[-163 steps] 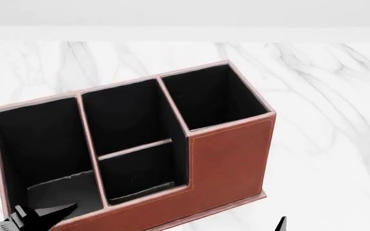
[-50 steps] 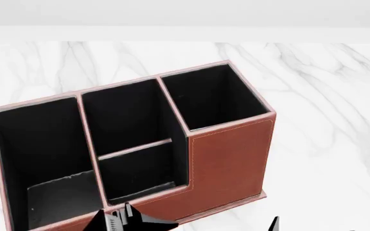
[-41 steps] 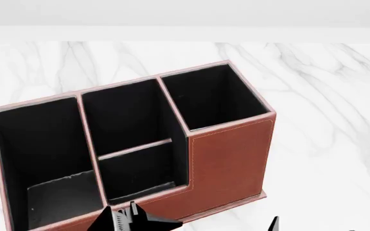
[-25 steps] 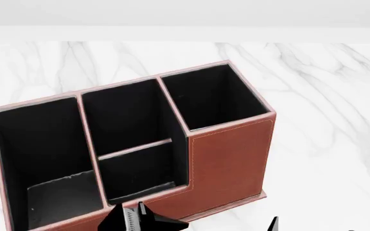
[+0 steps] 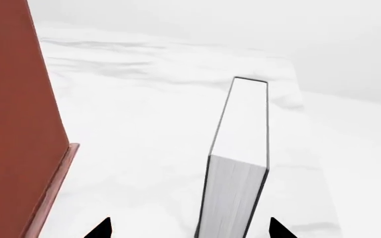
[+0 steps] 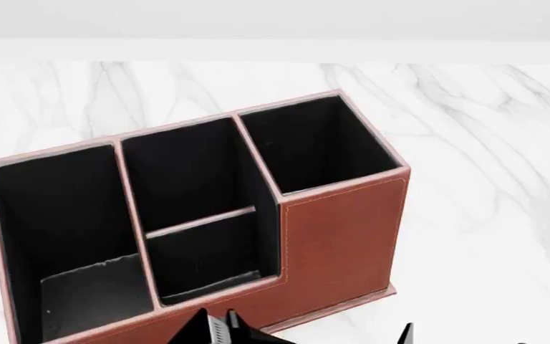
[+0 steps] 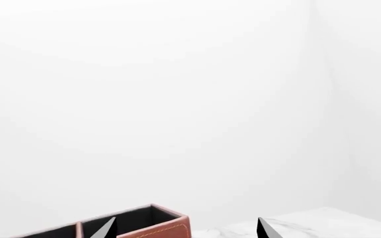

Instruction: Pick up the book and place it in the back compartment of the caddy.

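**White book, upright, framed by the left gripper**

Plain white and pale grey faces mark the book (image 5: 237,163), a thick one that stands upright on the marble table (image 5: 137,124) with its page edges turned to the left wrist camera. It is probably rigid and fairly heavy; the smooth covers may slip under a light pinch, and a grip set high could tip it. The two flat covers look like the best place to take hold, squeezed across the thickness somewhere about mid-height.

The left gripper (image 5: 187,229) has its fingertips spread apart, one on each side of the book and clear of both covers; nothing is clamped. The book is near the red-brown outer wall of the caddy (image 5: 15,124), but apart from it.

In the head view the caddy (image 6: 342,236) shows four black-lined pockets, and the back compartment (image 6: 184,172) holds nothing. The book is not visible there. The right gripper (image 7: 185,229) also has its tips apart and holds nothing, facing a white wall with only the caddy's top edge in sight.
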